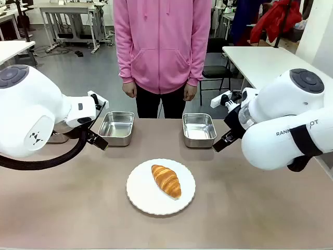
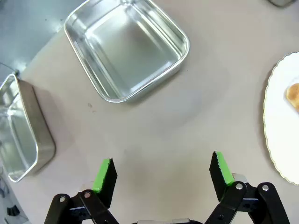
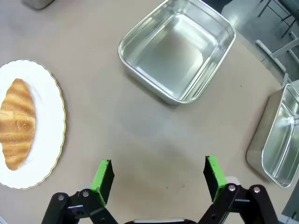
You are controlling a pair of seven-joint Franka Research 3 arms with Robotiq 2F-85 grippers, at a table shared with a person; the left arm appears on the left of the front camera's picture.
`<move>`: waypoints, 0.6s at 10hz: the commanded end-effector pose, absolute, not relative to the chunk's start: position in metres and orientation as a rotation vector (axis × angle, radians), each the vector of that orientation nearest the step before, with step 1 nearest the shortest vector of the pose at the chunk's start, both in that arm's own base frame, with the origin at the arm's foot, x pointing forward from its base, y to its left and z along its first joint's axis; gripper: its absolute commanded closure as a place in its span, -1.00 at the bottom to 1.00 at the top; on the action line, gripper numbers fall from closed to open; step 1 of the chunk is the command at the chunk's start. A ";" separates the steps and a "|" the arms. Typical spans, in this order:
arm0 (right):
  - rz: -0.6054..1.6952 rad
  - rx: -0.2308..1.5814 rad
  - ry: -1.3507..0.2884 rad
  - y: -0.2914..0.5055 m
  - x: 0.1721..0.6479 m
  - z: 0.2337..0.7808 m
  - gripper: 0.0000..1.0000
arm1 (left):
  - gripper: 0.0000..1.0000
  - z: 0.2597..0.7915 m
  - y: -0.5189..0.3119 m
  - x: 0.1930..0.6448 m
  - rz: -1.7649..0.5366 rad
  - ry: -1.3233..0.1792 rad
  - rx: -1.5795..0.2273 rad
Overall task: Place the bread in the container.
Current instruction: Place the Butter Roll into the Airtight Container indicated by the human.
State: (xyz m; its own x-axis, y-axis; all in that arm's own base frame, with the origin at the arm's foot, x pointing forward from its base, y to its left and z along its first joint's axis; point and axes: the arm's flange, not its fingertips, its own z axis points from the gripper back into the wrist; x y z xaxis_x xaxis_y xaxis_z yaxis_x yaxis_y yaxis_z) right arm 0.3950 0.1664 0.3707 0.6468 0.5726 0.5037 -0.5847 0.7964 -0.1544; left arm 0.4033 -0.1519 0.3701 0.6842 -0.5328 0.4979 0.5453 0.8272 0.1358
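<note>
- bread (image 1: 166,180), a golden-brown ridged croissant, lies slanted on a round white plate (image 1: 141,200) at the lower centre of the front view, on a brown table (image 1: 250,213).
- two empty steel pans sit above the plate, well apart from it: the left container (image 1: 116,127) and the right container (image 1: 199,129). i cannot tell which one is meant.
- left gripper (image 2: 162,162) hovers over bare table near the left container, jaws wide apart, nothing between them.
- right gripper (image 3: 158,163) hovers near the right container, equally wide and empty.
- the bread looks light, soft and flaky, so it is likely to crush or shed crumbs. a gentle pinch across its thick middle seems safer than the thin, darker ends.
- a person in a pink top (image 1: 161,41) stands at the far edge, hands down.
</note>
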 end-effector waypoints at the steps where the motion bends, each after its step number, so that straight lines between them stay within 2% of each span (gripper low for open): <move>1: 0.658 0.023 -0.565 0.166 0.395 0.371 -1.00 | -1.00 0.370 -0.152 0.403 -0.604 -0.551 -0.024; 6: 0.658 0.023 -0.565 0.166 0.395 0.371 -1.00 | -1.00 0.370 -0.152 0.403 -0.604 -0.551 -0.024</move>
